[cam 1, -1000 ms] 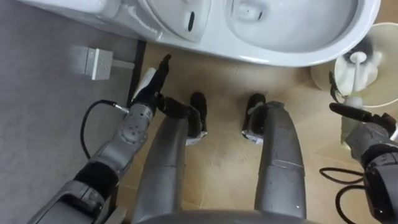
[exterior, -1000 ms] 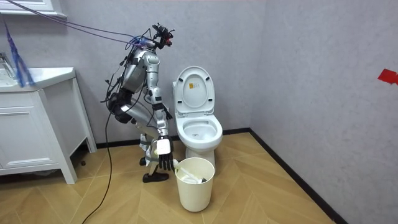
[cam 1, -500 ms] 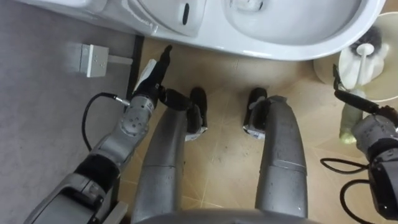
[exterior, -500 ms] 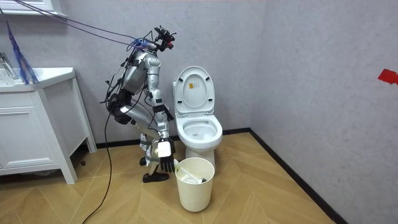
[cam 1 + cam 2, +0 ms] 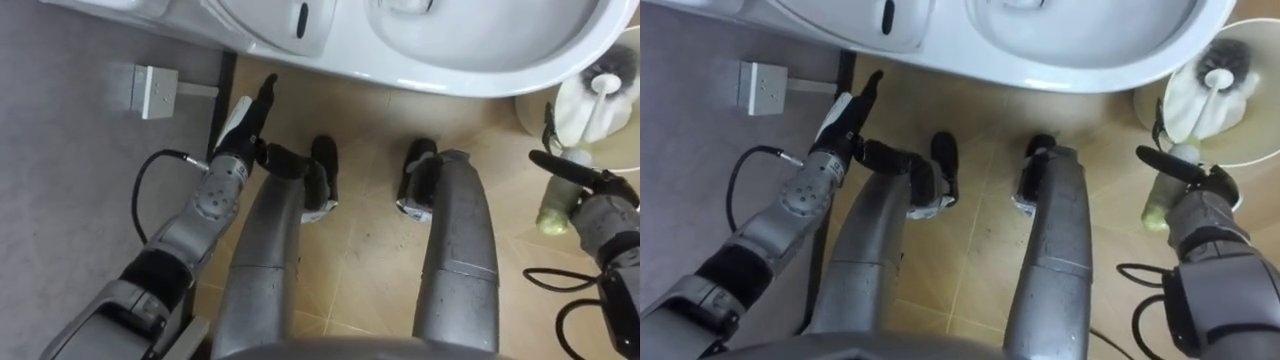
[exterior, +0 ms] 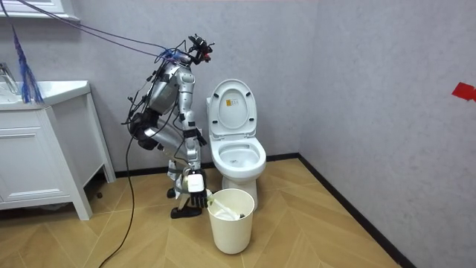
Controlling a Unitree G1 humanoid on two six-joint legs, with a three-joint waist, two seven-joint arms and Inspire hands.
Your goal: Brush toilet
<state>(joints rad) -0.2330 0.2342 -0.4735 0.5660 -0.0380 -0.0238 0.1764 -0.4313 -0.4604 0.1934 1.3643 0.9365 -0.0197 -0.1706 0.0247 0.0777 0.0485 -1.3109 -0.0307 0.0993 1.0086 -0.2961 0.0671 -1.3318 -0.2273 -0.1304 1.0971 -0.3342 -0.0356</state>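
Well, barely started; the brush [image 5: 599, 88] stands in the bin [image 6: 230, 223] beside the toilet [image 5: 480, 75], ungrasped; right hand [image 5: 592, 200] hovers near it, fingers straight and apart; left hand [image 5: 243, 125] idles, fingers straight, by the toilet's base; grasping and scrubbing are left.

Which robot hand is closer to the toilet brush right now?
The right robot hand, just below the toilet brush standing in the white bin; the left robot hand is far across, beside the grey wall.
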